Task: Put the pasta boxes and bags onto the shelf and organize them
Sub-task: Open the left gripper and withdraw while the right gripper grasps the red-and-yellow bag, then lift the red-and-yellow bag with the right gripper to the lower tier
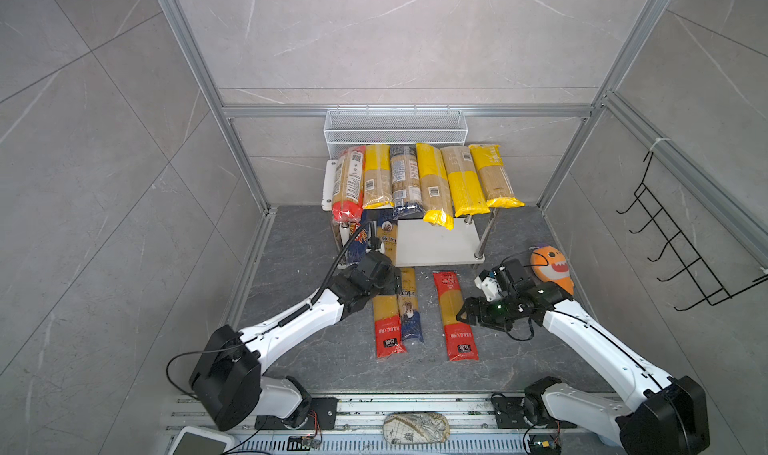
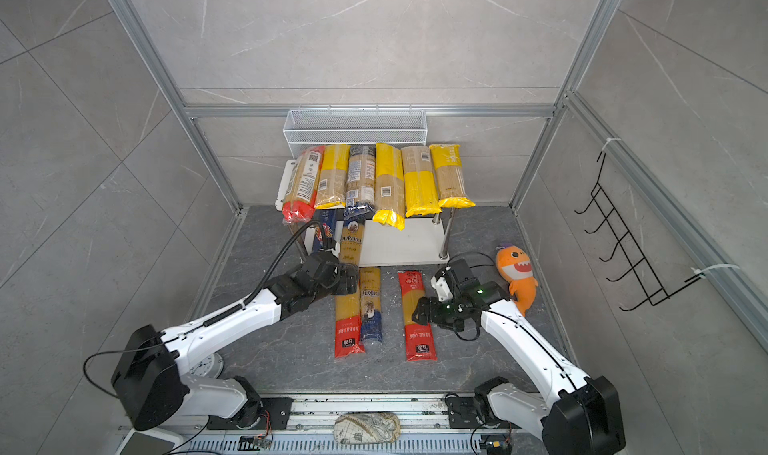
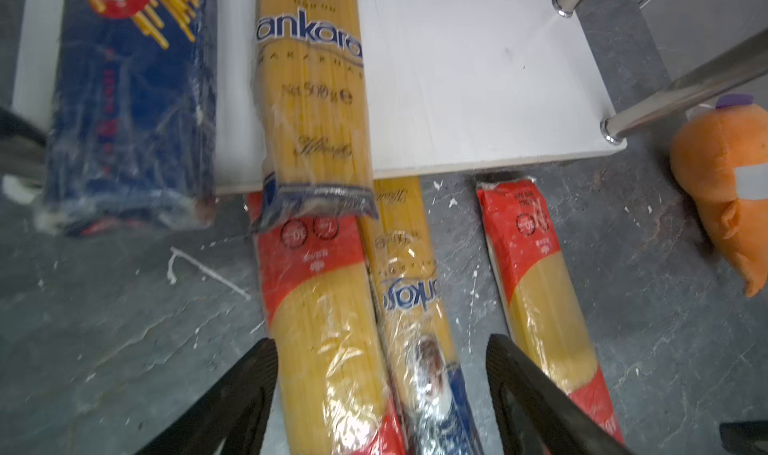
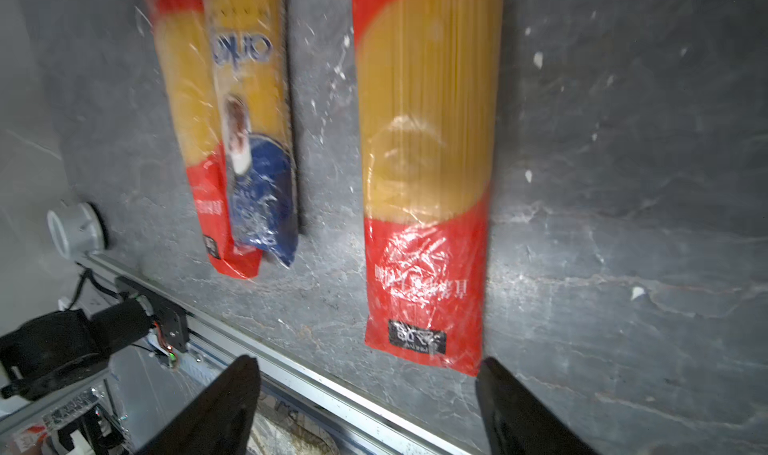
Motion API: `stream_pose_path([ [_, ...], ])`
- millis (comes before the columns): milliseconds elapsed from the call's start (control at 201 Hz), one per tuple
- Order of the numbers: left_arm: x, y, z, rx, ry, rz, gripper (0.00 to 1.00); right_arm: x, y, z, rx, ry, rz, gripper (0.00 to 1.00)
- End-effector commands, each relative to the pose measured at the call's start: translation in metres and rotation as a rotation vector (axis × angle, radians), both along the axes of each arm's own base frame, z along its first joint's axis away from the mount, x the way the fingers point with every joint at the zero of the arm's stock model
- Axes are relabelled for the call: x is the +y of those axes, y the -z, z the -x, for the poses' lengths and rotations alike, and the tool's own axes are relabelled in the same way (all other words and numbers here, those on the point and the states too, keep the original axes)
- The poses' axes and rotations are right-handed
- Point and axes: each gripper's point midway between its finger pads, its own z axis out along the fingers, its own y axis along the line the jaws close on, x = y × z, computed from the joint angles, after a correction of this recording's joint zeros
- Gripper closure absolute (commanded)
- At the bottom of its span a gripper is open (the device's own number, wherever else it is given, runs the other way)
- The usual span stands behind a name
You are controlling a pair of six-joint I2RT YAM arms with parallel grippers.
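1. In both top views the shelf (image 1: 436, 241) stands far centre. Six spaghetti packs (image 1: 419, 183) lie side by side on its upper board, two more lie at the left of the lower board, and three are on the floor just in front. The left gripper (image 1: 392, 284) hovers over the left floor pair. The right gripper (image 2: 417, 311) is beside the lone red-ended pack (image 2: 419, 345).
2. In the left wrist view the left fingers (image 3: 249, 390) are spread wide and empty. Below them a red-ended pack (image 3: 324, 307) touches an Ankara bag (image 3: 411, 286).
3. In the right wrist view the right fingers (image 4: 224, 403) are also spread wide, gripping nothing.
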Motion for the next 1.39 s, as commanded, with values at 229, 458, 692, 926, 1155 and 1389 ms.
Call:
stream_pose_path([
  [229,0.073,-0.028,0.072,-0.063,-0.139,-0.003,0.00,-0.005,0.062,0.009,0.087,0.050,0.206,0.11],
  [458,0.124,-0.038,0.103,-0.095,-0.219,0.079,0.00,0.002,0.078,0.010,0.096,0.049,0.226,0.11],
  [692,0.141,-0.047,0.112,-0.122,-0.221,0.072,0.00,0.011,0.090,0.010,0.103,0.022,0.280,0.10],
  [926,0.144,-0.046,0.114,-0.124,-0.220,0.072,0.00,0.012,0.116,0.019,0.158,0.037,0.378,0.11],
  [1155,0.154,-0.053,0.115,-0.147,-0.237,0.056,0.00,0.013,0.130,0.028,0.189,0.061,0.396,0.32],
  [1389,0.149,-0.055,0.112,-0.148,-0.231,0.049,0.00,0.013,0.120,0.034,0.153,0.075,0.336,0.72],
])
